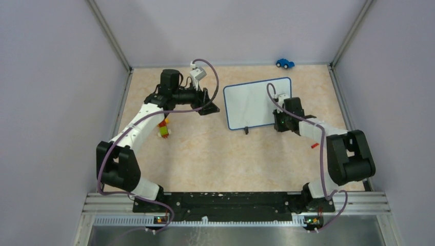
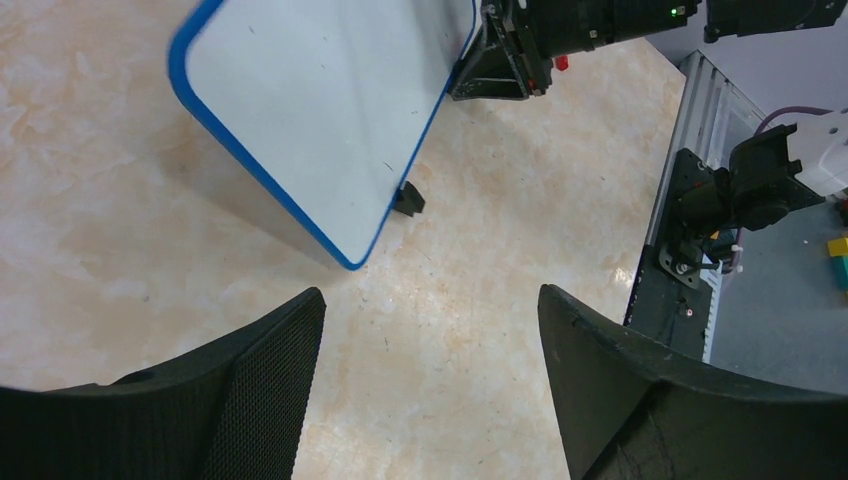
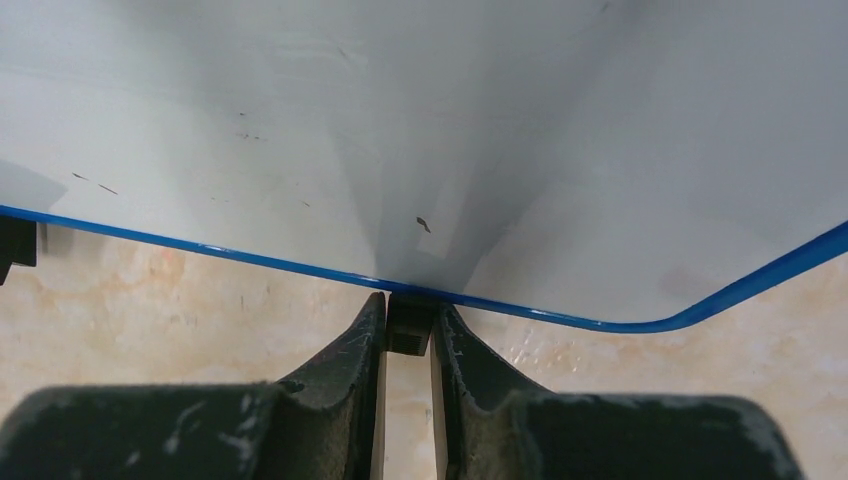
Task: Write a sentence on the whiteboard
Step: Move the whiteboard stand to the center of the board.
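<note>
The whiteboard (image 1: 254, 102), white with a thin blue rim, lies at the back right of the table. Its face (image 3: 400, 130) is blank apart from a few small dark specks, and no sentence shows on it. My right gripper (image 3: 408, 310) is at the board's near edge, shut on a small black clip foot (image 3: 408, 332) under the rim; from above the gripper (image 1: 280, 123) sits at the board's right near corner. My left gripper (image 1: 213, 106) hovers just left of the board, open and empty (image 2: 430, 305). The board's corner (image 2: 320, 100) lies ahead of it.
Another black clip foot (image 1: 246, 130) stands at the board's near edge. Coloured blocks (image 1: 164, 128) lie under the left arm. A blue toy car (image 1: 284, 63) sits by the back wall. A small red piece (image 1: 315, 145) lies beside the right arm.
</note>
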